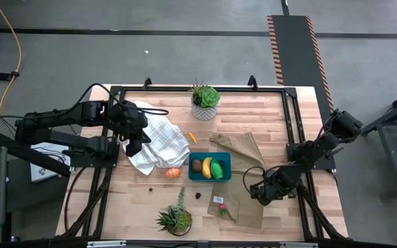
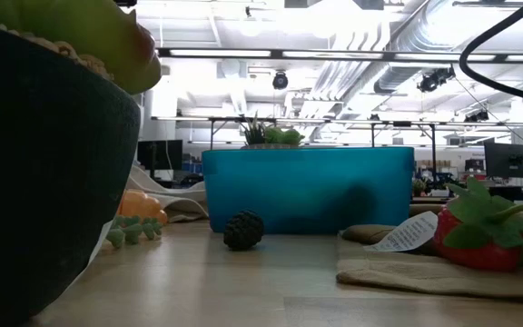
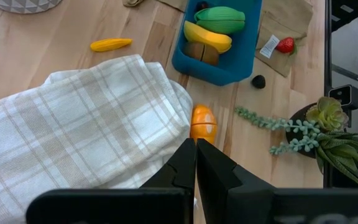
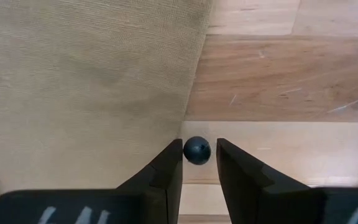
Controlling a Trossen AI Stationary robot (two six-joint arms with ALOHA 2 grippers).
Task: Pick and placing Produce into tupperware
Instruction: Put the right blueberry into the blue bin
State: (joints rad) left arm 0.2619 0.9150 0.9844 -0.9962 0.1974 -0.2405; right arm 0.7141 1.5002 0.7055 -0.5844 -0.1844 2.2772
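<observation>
The teal tupperware [image 1: 209,168] [image 3: 219,46] stands mid-table and holds a brown piece, the yellow banana [image 3: 208,37] and a green piece [image 3: 220,17]. An orange piece [image 1: 174,173] [image 3: 203,122] lies on the wood against the white plaid cloth [image 1: 158,142]. A smaller orange piece [image 1: 192,137] lies farther back. My left gripper [image 3: 196,151] is shut above that cloth's edge, just short of the orange piece. My right gripper [image 4: 199,151] is open a little at the tan cloth's [image 1: 243,182] right edge, its fingertips either side of a small dark ball [image 4: 197,150]. My right gripper comes from above, pointing down, with the small dark ball [image 4: 197,150] between its fingertips. A thin gap shows beside one finger [image 4: 225,155]. Whether the fingers touch the ball, I cannot tell.
A dark berry [image 1: 198,195] [image 2: 243,230] lies on the wood near the tupperware. A red strawberry with a tag [image 1: 220,206] [image 2: 475,238] rests on the tan cloth. Potted plants stand at the far edge [image 1: 205,102] and the near edge [image 1: 175,220].
</observation>
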